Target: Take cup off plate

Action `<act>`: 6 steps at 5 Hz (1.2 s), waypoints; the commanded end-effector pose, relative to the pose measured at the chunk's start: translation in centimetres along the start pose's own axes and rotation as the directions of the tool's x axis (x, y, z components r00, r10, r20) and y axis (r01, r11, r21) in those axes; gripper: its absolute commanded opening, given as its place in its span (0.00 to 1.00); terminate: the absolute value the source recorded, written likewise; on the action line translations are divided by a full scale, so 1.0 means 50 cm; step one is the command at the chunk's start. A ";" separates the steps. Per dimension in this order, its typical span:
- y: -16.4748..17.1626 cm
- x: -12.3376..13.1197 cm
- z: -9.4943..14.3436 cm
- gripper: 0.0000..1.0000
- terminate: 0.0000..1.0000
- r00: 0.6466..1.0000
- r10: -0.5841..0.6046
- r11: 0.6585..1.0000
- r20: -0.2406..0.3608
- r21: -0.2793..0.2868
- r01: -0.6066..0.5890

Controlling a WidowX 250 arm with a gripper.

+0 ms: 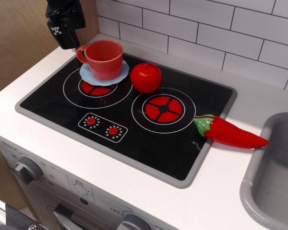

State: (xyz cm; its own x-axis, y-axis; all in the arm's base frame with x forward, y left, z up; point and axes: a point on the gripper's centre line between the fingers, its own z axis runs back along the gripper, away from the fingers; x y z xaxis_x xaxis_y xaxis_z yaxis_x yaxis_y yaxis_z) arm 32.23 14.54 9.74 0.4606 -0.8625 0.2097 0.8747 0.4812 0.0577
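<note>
The red-orange cup (104,58) stands upright on the pale blue plate (89,74), which lies on the back left burner of the black stove top. Its small handle points left. My black gripper (65,29) hangs at the top left, just left of and above the cup's handle, apart from it. Its fingers are dark and they are open.
A round red tomato (146,77) sits right of the cup. A red chilli pepper (229,133) lies at the stove's right edge. A grey sink (273,177) is at the far right. A wooden panel (19,43) stands on the left and a white tiled wall (206,28) behind.
</note>
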 end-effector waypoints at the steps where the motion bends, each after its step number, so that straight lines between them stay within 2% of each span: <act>1: -0.010 0.026 -0.018 1.00 0.00 0.995 -0.087 0.996 -0.044 -0.002 0.087; 3: -0.031 0.026 -0.031 1.00 0.00 0.990 -0.121 0.992 -0.067 0.014 0.122; 4: -0.036 0.027 -0.030 0.00 0.00 0.993 -0.103 0.995 -0.057 0.001 0.103; 6: -0.013 0.043 -0.015 0.00 0.00 0.999 0.010 0.998 -0.052 0.062 -0.007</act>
State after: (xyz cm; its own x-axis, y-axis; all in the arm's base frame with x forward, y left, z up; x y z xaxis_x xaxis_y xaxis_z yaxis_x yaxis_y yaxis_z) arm 31.20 13.04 6.38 0.4924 -0.8560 0.1578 0.8651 0.5013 0.0197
